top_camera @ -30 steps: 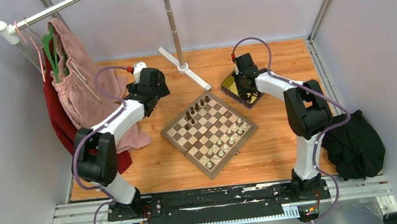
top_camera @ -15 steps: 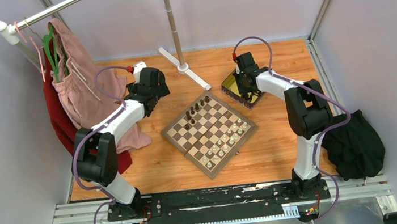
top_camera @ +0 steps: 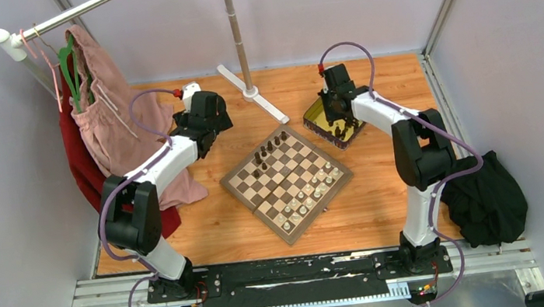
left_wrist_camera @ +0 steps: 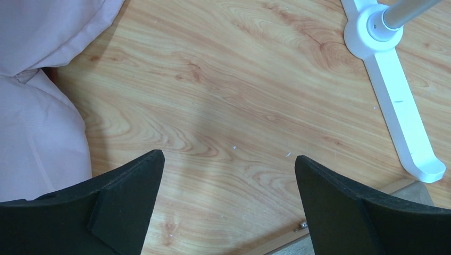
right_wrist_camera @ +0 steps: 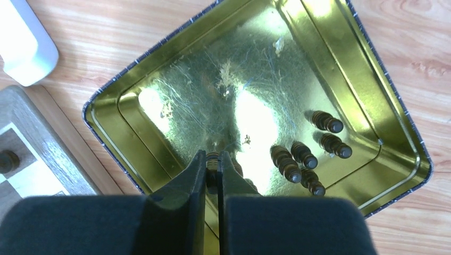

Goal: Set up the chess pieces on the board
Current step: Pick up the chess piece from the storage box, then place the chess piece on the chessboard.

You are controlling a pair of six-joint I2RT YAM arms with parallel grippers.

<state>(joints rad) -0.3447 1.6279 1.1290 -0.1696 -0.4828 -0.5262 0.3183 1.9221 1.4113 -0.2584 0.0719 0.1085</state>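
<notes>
**Inspector:** Start at the left.

**Assistant:** A pink cloth (left_wrist_camera: 32,106) lies at the left edge of the table (top_camera: 385,210). The left gripper (left_wrist_camera: 227,159) hangs over bare wood just beside it, fingers wide apart and gripping nothing. A white stand foot (left_wrist_camera: 393,101) lies to its right.

**Inspector:** The board?

**Assistant:** The board (top_camera: 286,181) lies flat mid-table, turned corner-on to the arms. Dark chessmen (top_camera: 265,153) stand upright along its far-left side. Pale chessmen (top_camera: 309,196) stand along its near-right side.

**Inspector:** Further right?

**Assistant:** A gold tin (right_wrist_camera: 255,79) sits just beside the board's far-right edge. Several loose chessmen (right_wrist_camera: 303,154), all brown, stand upright in it. The right gripper (right_wrist_camera: 211,159) is over the tin, fingers drawn almost together. They are clamped on a dark chessman (right_wrist_camera: 212,155). Only its tip shows, so I identify it by colour alone. A black cloth (top_camera: 486,201) lies at the table's right edge.
</notes>
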